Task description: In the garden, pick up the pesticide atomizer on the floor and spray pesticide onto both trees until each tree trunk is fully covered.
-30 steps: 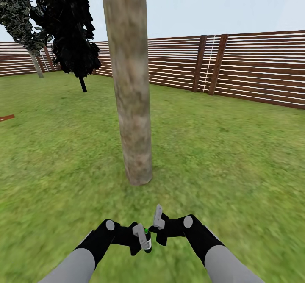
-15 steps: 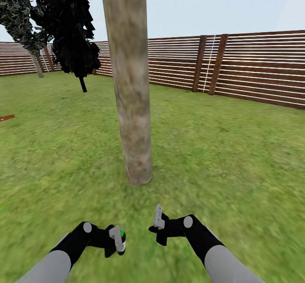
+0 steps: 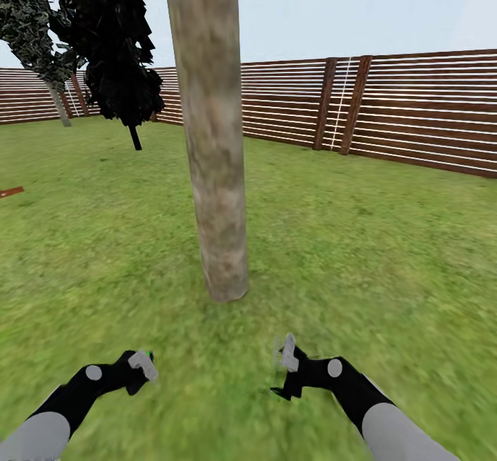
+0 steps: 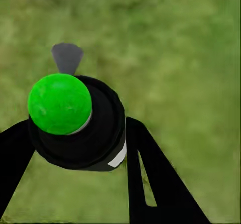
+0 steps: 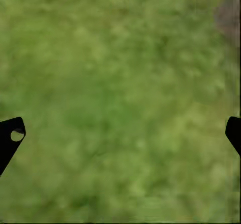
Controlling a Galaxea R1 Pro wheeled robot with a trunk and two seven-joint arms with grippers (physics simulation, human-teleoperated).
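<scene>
Two arms reach low over the grass, one to each side of the tree trunk, which stands upright just ahead of them, its long axis vertical and its top cut off by the head view's upper edge, so no crown shows. The left gripper sits left of the trunk's base and nearer the robot. From the head it is a small grey and black shape with only a speck of green at its tip, too small to tell what it carries.

The left wrist view settles that: the pesticide atomizer is pinched between the two black fingers, seen end-on, so its long axis runs along the fingers and away from the camera toward the grass. Its round bright green cap faces the camera, a black body with a white strip lies behind it, and a small grey tab pokes out past the cap. How long the bottle is cannot be read from this angle.

The right gripper hangs right of the trunk's base and holds nothing; the right wrist view has its two dark fingertips spread to opposite edges, with blurred grass between and a grey-brown smudge in one corner too vague to name. A brown slatted fence runs behind the trunk, and dark-leaved trees stand off to its left.
</scene>
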